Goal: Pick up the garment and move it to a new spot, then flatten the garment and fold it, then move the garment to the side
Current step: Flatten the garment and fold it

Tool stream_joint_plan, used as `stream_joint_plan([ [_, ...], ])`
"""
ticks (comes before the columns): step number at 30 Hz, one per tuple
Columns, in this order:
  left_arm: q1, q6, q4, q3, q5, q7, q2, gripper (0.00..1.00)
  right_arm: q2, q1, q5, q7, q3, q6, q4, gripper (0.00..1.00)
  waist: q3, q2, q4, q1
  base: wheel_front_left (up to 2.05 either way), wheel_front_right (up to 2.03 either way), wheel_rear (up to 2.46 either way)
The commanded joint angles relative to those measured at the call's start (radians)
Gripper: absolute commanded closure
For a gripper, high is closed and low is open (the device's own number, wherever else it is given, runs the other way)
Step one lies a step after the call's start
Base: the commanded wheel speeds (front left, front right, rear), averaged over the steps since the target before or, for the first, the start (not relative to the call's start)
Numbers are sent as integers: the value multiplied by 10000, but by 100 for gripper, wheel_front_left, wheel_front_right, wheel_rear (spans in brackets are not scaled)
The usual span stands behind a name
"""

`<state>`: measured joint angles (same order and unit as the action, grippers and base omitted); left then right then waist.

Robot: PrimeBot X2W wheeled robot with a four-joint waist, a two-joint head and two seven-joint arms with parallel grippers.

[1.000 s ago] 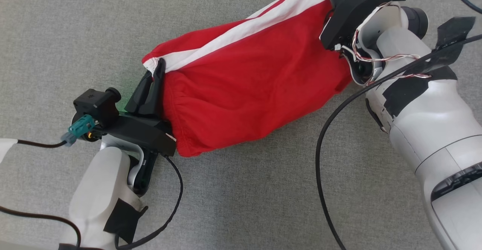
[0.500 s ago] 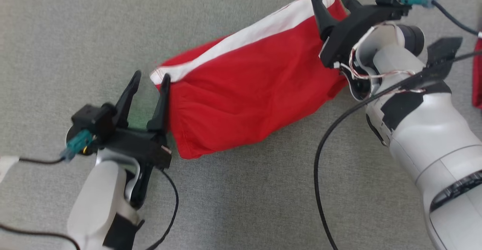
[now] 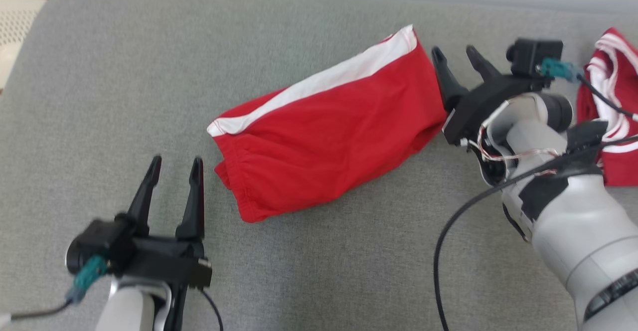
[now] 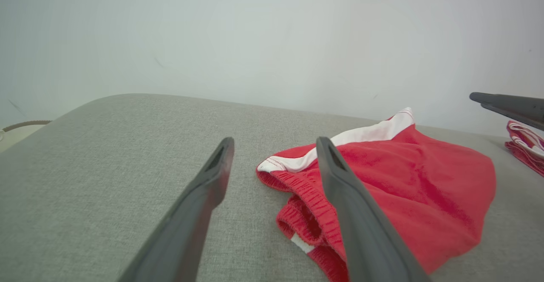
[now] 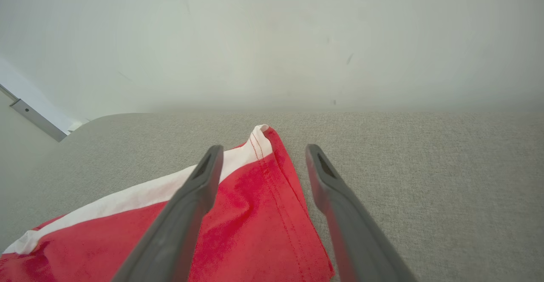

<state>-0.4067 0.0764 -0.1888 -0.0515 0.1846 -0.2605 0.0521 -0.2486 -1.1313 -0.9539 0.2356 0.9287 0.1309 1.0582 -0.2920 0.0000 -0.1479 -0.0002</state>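
I count two grippers, both spread wide and empty: left gripper (image 3: 177, 161) lower left, right gripper (image 3: 453, 52) upper right. One folded red garment (image 3: 324, 136) lies mid-frame between them on the grey cushion (image 3: 99, 72). One more red cloth (image 3: 610, 121) sits at the right edge.

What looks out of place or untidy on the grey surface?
The red garment lies slanted across the grey surface, and its waistband end beside the left end effector is bunched, the layers not lined up. A second red and white cloth sits folded at the far right.
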Motion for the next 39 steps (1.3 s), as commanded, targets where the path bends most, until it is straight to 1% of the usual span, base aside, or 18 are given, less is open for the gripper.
stream_joint_plan([
  [1, 528, -115, 407, 59, -157, -45, 7, 0, -96, 377, -163, 68, 80, -4, 16, 0, 418, 0, 135, 2, 0, 0, 0],
  [8, 1792, -600, 1656, -14, -128, -45, -3, 0, -265, 1034, -580, -40, 180, -4, 311, 0, 644, 0, 39, 2, 0, 0, 0],
  [13, 2089, -735, 2080, -121, -54, -45, -6, 0, -325, 1150, -792, -122, 197, -4, 490, 0, 554, 0, -127, 2, 0, 0, 0],
  [25, 1903, -927, 2236, -397, 21, -45, -7, 0, -214, 923, -1242, -356, 67, -4, 1259, 0, 76, 0, -588, 2, 0, 0, 0],
  [32, 1808, -1003, 2263, -478, 105, -45, -8, 0, -92, 816, -1325, -471, 172, -4, 1427, 0, -133, 0, -793, 2, 0, 0, 0],
  [33, 1816, -1014, 2258, -489, 109, -45, -8, 0, -80, 817, -1335, -518, 198, -4, 1419, 44, -152, 0, -808, 2, 0, 0, 0],
  [34, 1815, -1025, 2252, -502, 113, -45, -8, 0, -93, 811, -1347, -562, 217, -4, 1405, 68, -171, 0, -822, 2, 0, 0, 0],
  [35, 1808, -1033, 2239, -513, 123, -45, -8, 0, -113, 807, -1367, -581, 233, -4, 1394, 96, -187, 0, -832, 2, 0, 0, 0],
  [36, 1798, -1036, 2224, -526, 132, -45, -8, 0, -131, 803, -1361, -583, 256, -4, 1381, 100, -201, 0, -839, 2, 0, 0, 0],
  [39, 1769, -1044, 2156, -546, 131, -45, -8, 0, -148, 841, -1349, -505, 347, -4, 1304, 100, -194, 0, -819, 2, 0, 0, 0],
])
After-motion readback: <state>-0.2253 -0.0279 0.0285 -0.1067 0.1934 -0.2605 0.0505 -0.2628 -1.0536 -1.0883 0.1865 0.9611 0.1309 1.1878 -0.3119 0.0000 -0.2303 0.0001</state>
